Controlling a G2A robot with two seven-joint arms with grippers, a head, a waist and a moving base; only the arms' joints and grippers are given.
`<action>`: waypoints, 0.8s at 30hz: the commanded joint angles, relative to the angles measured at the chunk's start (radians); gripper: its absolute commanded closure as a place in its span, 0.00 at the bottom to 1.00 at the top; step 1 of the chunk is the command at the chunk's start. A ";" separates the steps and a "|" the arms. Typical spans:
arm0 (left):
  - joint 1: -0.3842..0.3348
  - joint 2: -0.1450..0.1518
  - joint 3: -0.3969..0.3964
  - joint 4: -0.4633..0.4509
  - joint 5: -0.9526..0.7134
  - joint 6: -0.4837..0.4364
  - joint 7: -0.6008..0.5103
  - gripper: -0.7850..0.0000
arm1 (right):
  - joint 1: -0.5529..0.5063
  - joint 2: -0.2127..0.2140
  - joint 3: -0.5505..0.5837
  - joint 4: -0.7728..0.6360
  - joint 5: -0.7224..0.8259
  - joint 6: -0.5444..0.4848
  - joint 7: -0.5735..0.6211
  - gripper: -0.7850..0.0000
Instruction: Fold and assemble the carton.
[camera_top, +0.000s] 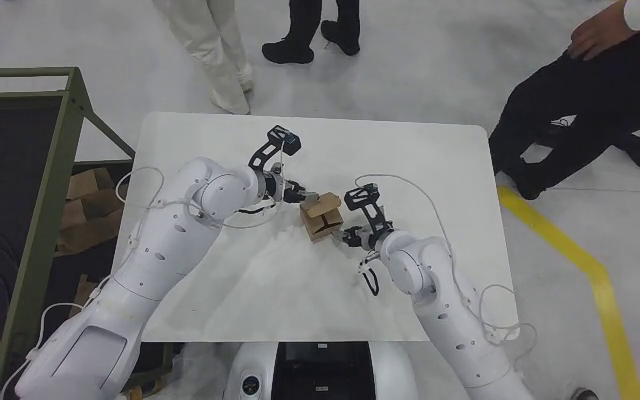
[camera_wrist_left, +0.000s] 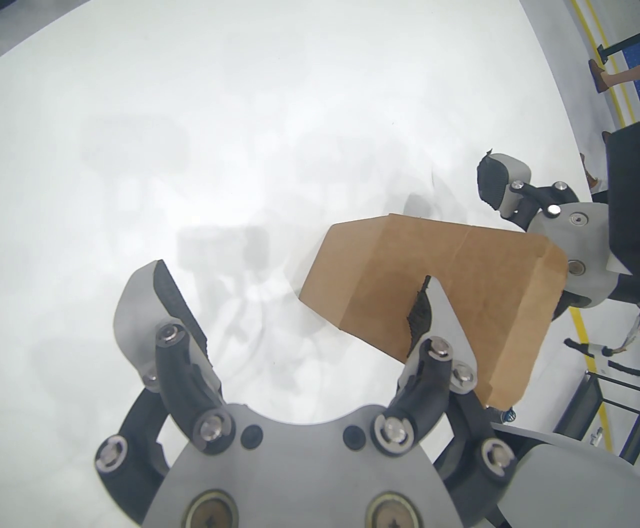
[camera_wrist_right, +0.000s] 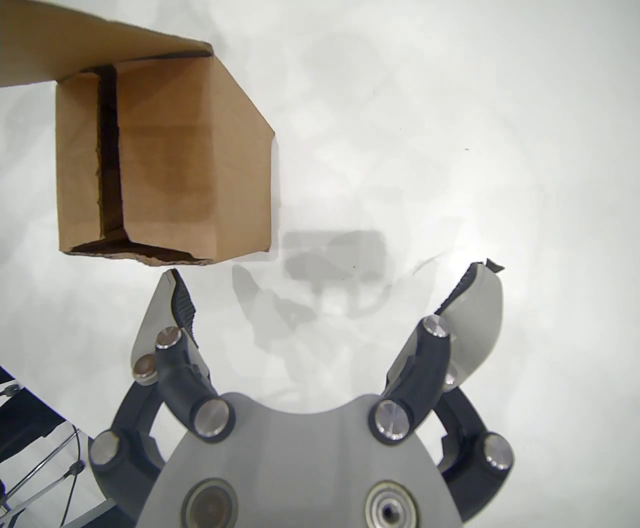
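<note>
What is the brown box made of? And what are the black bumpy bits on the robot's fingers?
The carton looks like matte brown cardboard: its ragged edge shows a rough, layered inside. The fingers have black pads that look like ribbed rubber, perhaps soft plastic.

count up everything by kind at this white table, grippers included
brown cardboard carton: 1
grey-and-black robot grippers, both open: 2 (left gripper, right gripper)
white rectangular table: 1
total: 4
</note>
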 joint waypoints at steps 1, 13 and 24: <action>0.004 0.001 -0.003 0.000 -0.003 -0.005 -0.005 0.00 | 0.015 -0.004 -0.013 0.015 0.000 0.022 -0.004 0.00; 0.022 0.006 -0.025 0.004 -0.017 -0.018 -0.020 0.00 | 0.064 -0.019 -0.035 0.078 0.035 0.107 -0.033 0.00; 0.038 0.009 -0.039 0.005 -0.033 -0.009 -0.021 0.00 | 0.101 -0.032 -0.053 0.114 0.051 0.158 -0.040 0.00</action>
